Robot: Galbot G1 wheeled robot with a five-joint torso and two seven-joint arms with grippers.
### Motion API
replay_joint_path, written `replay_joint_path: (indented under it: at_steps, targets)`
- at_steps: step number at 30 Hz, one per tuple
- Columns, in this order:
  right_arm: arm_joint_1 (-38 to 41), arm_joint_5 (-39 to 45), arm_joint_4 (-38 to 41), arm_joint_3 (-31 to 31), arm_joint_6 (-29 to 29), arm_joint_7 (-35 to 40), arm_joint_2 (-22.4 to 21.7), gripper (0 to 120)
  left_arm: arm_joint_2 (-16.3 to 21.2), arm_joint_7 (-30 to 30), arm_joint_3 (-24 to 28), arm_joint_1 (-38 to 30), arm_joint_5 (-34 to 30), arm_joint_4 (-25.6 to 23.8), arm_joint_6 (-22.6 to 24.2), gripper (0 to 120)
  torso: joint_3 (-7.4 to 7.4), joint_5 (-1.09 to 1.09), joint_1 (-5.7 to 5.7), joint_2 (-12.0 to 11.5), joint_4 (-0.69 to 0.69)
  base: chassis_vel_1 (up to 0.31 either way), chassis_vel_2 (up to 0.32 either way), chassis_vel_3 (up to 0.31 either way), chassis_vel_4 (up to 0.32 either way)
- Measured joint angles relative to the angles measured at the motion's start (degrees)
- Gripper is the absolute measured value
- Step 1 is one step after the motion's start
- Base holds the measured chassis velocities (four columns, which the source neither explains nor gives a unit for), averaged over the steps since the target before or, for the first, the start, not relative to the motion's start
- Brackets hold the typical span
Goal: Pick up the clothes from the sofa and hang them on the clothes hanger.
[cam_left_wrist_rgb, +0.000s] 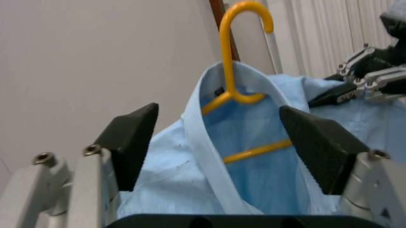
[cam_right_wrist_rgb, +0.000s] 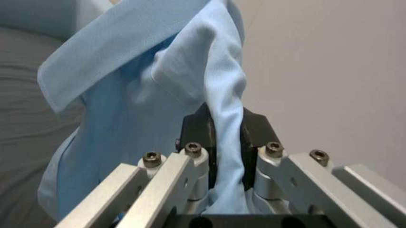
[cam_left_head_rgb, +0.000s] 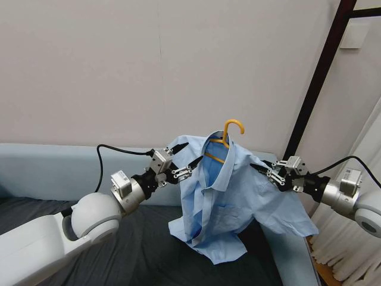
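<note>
While the light blue shirt (cam_left_head_rgb: 229, 202) hung on its yellow hanger (cam_left_head_rgb: 229, 134), the robot's two arms reached in from either side and the right one held it up over the right end of the sofa (cam_left_head_rgb: 53, 173). The right pincer (cam_left_head_rgb: 257, 168) was clamped on a fold of cloth at the shirt's shoulder. Its dark pads (cam_right_wrist_rgb: 254, 130) were pressed together on the fabric, which appeared to be what kept that side of the garment lifted. The left pincer (cam_left_head_rgb: 190, 153) sat at the opposite shoulder, beside the collar. Its two black fingers (cam_left_wrist_rgb: 133, 137) stood wide apart and gripped nothing, with the collar and the hanger framed in the gap ahead of them. It looked to have just let go and to be drawing back.

The hanger's hook pointed up into free air and was caught on nothing. The shirt was buttoned at the front, and its collar wrapped the hanger's neck. Its lower hem drooped down to the dark grey seat cushion (cam_left_head_rgb: 119, 250) and seemed to rest there, so the garment was only partly clear of the sofa.

The sofa had a pale blue backrest running along a plain, off-white wall (cam_left_head_rgb: 149, 65). Past the sofa's right end, a dark slanting pole (cam_left_head_rgb: 321, 77) rose toward the ceiling, possibly part of a clothes rack. White curtain (cam_left_head_rgb: 366, 149) hung beyond it at the room's right edge.
</note>
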Motion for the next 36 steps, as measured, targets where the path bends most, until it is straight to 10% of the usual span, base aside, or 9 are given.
replay_joint_path:
  at_steps: [12,21,36]
  targets:
    - [4.6,3.4,-0.6,0.2,0.5,0.1,-0.5,8,1.0,-1.4,-22.6,23.4,-0.1,-4.6,-1.4,100,0.00,-0.02,0.00,0.0,0.02,0.000,0.000,0.000,0.000]
    - [5.9,5.7,-0.7,2.1,-2.0,2.5,-2.6,8,-1.8,-5.2,-25.6,29.9,2.6,-5.8,-1.6,100,0.00,-0.01,0.00,0.0,0.01,0.000,0.000,0.000,0.000]
    - [2.2,16.2,5.1,18.4,-23.8,21.8,-8.0,8,-4.9,-6.1,-25.2,31.6,5.7,-3.8,-1.7,100,0.00,-0.01,0.00,0.0,0.00,0.000,0.000,0.000,0.000]
